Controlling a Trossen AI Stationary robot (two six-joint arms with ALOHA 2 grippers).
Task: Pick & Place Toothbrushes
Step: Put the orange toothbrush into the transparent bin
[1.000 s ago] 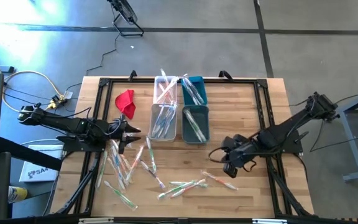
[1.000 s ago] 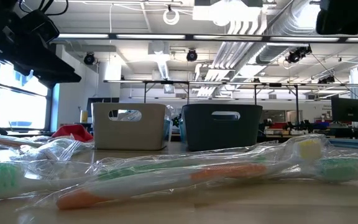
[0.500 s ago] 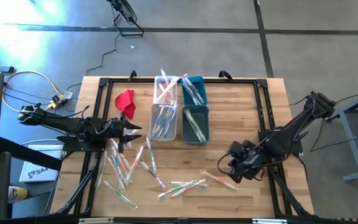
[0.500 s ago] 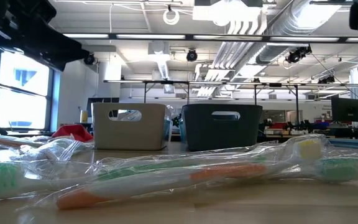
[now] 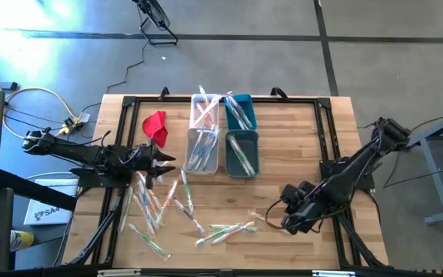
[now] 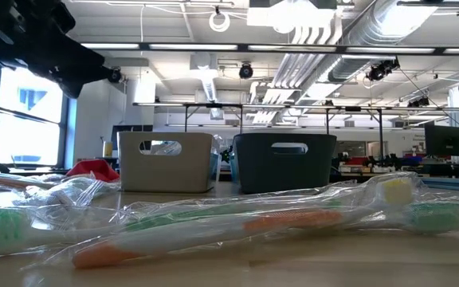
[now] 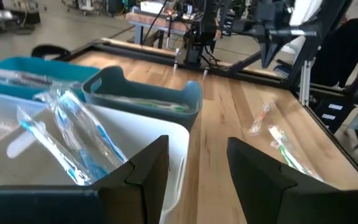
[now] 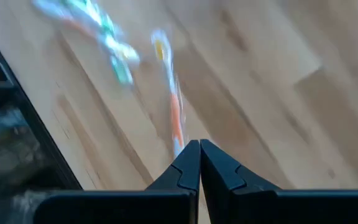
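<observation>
The wood worktop (image 5: pixel 298 131) holds four small bins (image 5: pixel 204 148) near the back middle, two white and two teal, w/ some wrapped brushes already inside. A red cloth (image 5: pixel 156 125) lies left of the bins.

Most toothbrushes (image 5: pixel 156 204) are loose at the front, scattered from the left side to the middle. One orange-handled toothbrush (image 5: pixel 271 222) lies apart from the rest, toward the right.

The right gripper (image 5: pixel 291 219) hangs low over the front right, and its fingers are pressed together, holding nothing. In the right wrist view the orange-handled toothbrush (image 8: pixel 174 115) lies just ahead of the tips, and its long side runs almost straight away from them. So the right arm is much nearer to this brush, but the fingers would likely need to open first and maybe turn to cross the handle.

The left gripper (image 5: pixel 158 162) waits at the left, beside the front white bin, w/ fingers (image 7: pixel 148 168) apart and nothing between them.
</observation>
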